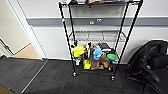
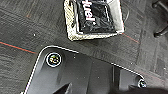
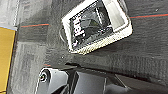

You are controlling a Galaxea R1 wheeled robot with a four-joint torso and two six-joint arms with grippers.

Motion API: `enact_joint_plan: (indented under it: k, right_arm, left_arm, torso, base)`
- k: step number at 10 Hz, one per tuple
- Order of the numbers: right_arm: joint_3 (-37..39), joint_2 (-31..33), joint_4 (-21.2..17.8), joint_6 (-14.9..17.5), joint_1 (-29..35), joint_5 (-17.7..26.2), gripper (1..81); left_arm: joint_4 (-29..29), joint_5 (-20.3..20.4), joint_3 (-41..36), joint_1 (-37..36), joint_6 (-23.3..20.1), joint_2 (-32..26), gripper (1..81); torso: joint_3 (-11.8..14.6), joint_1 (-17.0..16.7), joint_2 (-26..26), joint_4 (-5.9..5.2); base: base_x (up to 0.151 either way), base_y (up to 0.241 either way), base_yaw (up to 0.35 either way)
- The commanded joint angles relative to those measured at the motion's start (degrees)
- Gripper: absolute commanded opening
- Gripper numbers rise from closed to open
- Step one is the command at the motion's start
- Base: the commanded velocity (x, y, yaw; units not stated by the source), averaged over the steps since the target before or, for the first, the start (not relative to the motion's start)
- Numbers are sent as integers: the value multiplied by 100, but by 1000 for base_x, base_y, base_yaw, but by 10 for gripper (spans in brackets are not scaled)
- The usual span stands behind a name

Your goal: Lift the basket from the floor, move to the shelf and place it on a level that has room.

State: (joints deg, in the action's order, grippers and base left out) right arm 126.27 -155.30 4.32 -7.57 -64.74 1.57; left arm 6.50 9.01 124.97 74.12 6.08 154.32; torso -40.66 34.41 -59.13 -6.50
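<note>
Basket of cream-white weave (image 2: pixel 93 23), black inside, sat on the dark grey carpet floor (image 2: pixel 30 27); we judged both arms should descend evenly, though we couldn't tell our fingers' state.

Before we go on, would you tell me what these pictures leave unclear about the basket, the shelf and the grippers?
- The basket: its far end is cut off by the edge in the left wrist view; the white marks inside can be read only in part.
- The shelf: in the head view its top tier is cut off by the edge, so what it carries is unclear.
- Both grippers: the fingers cannot be made out in either wrist view.
</note>
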Motion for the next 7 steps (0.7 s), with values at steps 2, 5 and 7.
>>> enact_joint_plan:
  k: [2, 5, 7]
  right_arm:
    - [-86, 101, -27, -86, 721, 316, 811]
    - [-60, 84, -124, -87, 958, 476, 811]
    - [10, 76, -159, -87, 1029, 476, 811]
  left_arm:
    - [18, -312, 45, -349, -11, -94, 811]
    - [36, -303, 379, -472, -11, 29, 811]
    - [45, -330, 450, -569, -2, 55, 811]
  torso:
    - [-33, 456, -700, -37]
    - [-76, 791, -1233, -44]
    - [-78, 1034, -1620, -44]
  base:
    - [0, 0, 0]
    - [0, 0, 0]
    - [0, 0, 0]
